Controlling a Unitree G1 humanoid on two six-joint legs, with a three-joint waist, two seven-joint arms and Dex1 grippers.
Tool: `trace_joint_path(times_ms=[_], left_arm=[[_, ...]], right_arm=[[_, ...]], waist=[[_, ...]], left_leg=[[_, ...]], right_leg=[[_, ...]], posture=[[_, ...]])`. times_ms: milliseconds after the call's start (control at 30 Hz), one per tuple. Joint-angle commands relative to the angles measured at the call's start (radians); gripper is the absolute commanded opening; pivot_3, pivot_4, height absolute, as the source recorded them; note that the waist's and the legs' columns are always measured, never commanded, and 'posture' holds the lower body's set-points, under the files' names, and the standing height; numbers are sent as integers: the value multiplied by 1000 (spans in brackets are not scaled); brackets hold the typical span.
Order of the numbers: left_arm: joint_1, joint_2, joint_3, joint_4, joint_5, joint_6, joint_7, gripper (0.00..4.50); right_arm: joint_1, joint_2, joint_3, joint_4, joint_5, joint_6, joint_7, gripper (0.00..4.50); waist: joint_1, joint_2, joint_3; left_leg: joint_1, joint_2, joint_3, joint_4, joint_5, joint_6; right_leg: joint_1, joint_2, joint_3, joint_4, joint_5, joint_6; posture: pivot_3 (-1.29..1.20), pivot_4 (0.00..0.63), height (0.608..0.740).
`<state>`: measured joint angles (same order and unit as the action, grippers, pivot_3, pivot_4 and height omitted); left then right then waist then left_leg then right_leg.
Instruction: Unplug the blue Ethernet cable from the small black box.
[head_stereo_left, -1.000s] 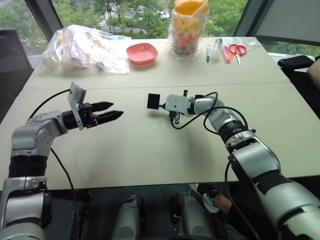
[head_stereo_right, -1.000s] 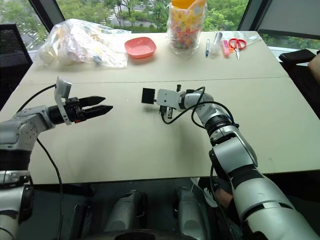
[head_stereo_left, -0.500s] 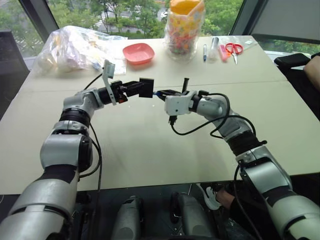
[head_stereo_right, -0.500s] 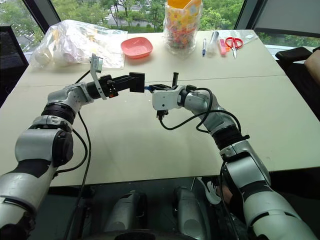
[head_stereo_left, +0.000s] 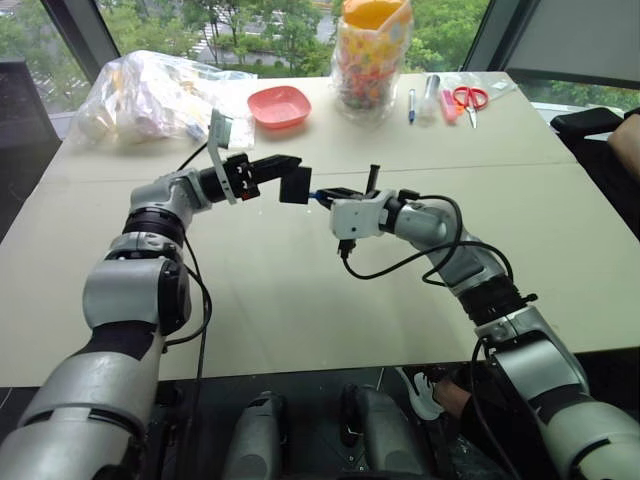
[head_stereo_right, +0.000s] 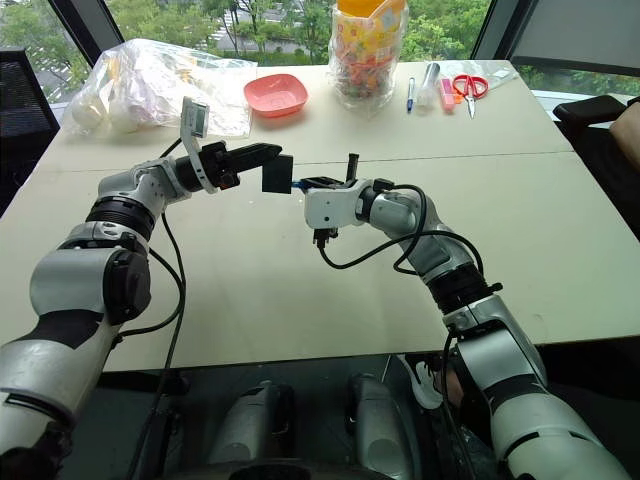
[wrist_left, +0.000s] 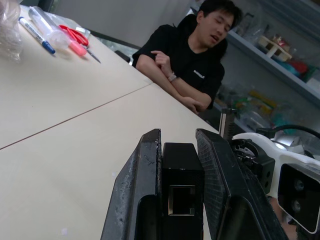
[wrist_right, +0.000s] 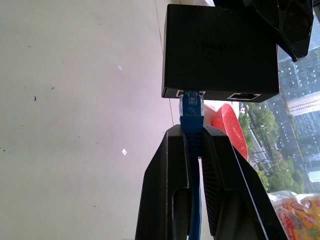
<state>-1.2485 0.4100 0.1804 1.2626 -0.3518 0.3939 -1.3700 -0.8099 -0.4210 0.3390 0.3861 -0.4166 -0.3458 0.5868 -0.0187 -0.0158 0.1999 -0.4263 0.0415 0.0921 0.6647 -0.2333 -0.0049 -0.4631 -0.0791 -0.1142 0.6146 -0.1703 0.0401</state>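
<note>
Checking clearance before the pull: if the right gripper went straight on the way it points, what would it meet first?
Most likely the small black box: the right gripper, shut on the blue Ethernet cable, points right at its socket side.

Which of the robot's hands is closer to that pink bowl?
Left. The left gripper, clamping the small black box, is nearer the pink bowl; the right gripper is farther.

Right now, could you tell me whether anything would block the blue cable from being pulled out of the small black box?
Nothing visible does. The left gripper clamps the small black box, the right gripper pinches the blue Ethernet cable just behind its plug, still seated in the socket, and both are held above the table.
</note>
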Motion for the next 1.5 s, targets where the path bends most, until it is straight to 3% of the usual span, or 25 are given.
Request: trace_joint_path(times_ms=[33, 167, 333, 433, 567, 733, 900, 967, 1100, 1233, 1300, 1500], left_arm=[[-7, 12, 6, -14, 18, 30, -24, 1518], [6, 15, 7, -22, 37, 18, -15, 2994], [16, 18, 23, -30, 37, 23, -13, 3073], [17, 18, 27, -31, 31, 43, -31, 2210], [18, 17, 29, -33, 31, 58, -51, 616], [26, 13, 24, -41, 36, 60, -63, 478], [36, 7, 22, -46, 46, 35, -49, 478], [40, 6, 39, -49, 31, 42, -42, 478], [56, 2, 92, -71, -25, 112, -57, 478], [87, -14, 158, -130, -114, 217, -61, 478], [95, -22, 207, -161, -171, 269, -36, 478], [157, -61, 229, -339, -264, 409, -5, 478]], right_arm=[[-33, 1, -26, -30, 16, 2, -22, 0], [-40, 5, -23, -14, 16, -3, -30, 0], [-42, 7, -22, -6, 18, -4, -36, 0], [-38, 9, -20, -11, 18, -3, -35, 0], [-37, 12, -19, -15, 18, -2, -34, 0], [-27, 15, -23, -33, 55, 18, 9, 0], [15, -9, -45, -91, 73, 80, 26, 2246], [80, 48, -120, -213, 244, 277, 75, 3205], [192, 210, -288, -512, 672, 756, 70, 3205], [289, 363, -459, -705, 1187, 1159, -40, 3205], [333, 397, -490, -725, 1287, 1227, -85, 3205], [361, 463, -545, -659, 1339, 1220, -242, 3205]], waist=[[0, 0, 0], [0, 0, 0], [0, 0, 0], [0, 0, 0], [0, 0, 0], [0, 0, 0], [1, 0, 0], [1, 0, 0], [2, -1, 0], [4, -1, 0], [5, -1, -1], [5, -1, -1]], left_leg=[[0, 0, 0, 0, 0, 0], [0, 0, 0, 0, 0, 0], [0, 0, 0, 0, 0, 0], [0, 0, 0, 0, 0, 0], [0, 0, 0, 0, 0, 0], [0, 0, 0, 0, 0, 0], [0, 0, 0, 1, 0, 0], [0, 0, 0, 1, 0, 0], [0, 1, -3, 1, 0, 0], [0, 4, -7, 2, 0, 0], [1, 4, -7, 2, 0, 0], [1, 4, -8, 2, 0, 0]], right_leg=[[0, 0, 0, 0, 0, 0], [0, 0, 0, 0, 0, 0], [0, 0, 0, 0, 0, 0], [0, 0, 0, 0, 0, 0], [0, 0, 0, 0, 0, 0], [0, 0, 0, 1, 0, 0], [0, 0, 0, 1, 0, 0], [0, 0, 0, 1, 0, 0], [1, 0, 0, 2, 2, -4], [1, 0, -1, 3, 2, -4], [2, 0, -1, 2, 2, -4], [2, -1, -1, 2, 1, -2]], posture=[[0, 150, 740], [0, 150, 740], [0, 150, 740], [0, 150, 740], [0, 150, 740], [0, 150, 740], [0, 150, 740], [0, 150, 740], [0, 150, 740], [0, 150, 740], [0, 150, 740], [0, 150, 740]])
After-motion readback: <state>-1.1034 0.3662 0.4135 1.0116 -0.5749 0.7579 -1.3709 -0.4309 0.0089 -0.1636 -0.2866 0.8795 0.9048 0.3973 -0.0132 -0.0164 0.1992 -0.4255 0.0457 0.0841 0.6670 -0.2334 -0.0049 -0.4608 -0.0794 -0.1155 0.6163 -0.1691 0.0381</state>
